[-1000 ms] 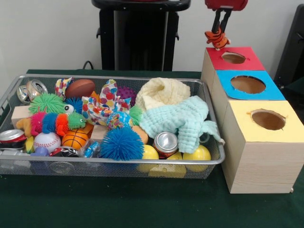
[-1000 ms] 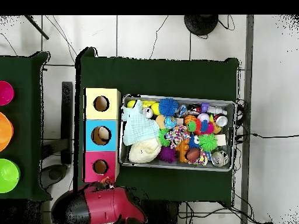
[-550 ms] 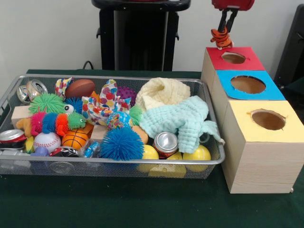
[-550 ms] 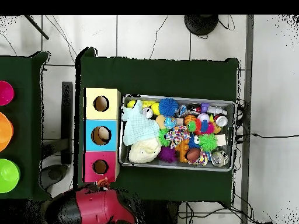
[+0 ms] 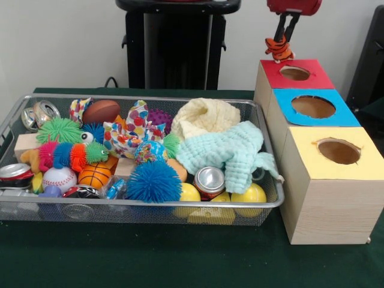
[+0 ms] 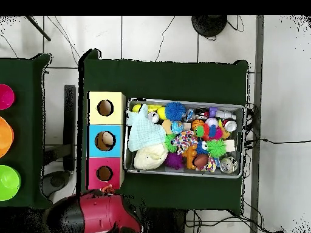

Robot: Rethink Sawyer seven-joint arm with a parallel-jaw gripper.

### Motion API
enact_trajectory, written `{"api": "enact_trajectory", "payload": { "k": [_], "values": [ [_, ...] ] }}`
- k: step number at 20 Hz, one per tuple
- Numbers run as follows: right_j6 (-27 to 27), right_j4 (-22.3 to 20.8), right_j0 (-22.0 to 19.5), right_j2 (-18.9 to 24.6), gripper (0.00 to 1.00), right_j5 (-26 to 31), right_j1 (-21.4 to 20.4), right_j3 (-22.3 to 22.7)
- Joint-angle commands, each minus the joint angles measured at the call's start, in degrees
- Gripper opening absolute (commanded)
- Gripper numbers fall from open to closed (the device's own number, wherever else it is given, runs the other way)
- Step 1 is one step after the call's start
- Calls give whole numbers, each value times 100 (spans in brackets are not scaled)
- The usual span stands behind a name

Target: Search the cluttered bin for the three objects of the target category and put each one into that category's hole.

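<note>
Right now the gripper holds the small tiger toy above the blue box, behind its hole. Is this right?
Not quite. The front view shows the gripper holding the tiger toy above the far edge of the red box, not the blue box. The rest is right.

Arm [image 5: 290, 5] cut off by my top edge, yellow balls [image 5: 251, 194] mostly uncovered in front of the cloth [image 5: 231, 151], blue hole's contents [image 6: 107, 141] too small to identify.
</note>
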Motion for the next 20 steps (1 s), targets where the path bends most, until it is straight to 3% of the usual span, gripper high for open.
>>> {"api": "enact_trajectory", "payload": {
  "k": [1,8,20],
  "values": [
    [1272,230,29,15,0,698,401,-834],
    [1174,117,39,-57,0,1220,299,-1067],
    [1056,44,-1,-68,0,1636,250,-1287]
  ]
}}
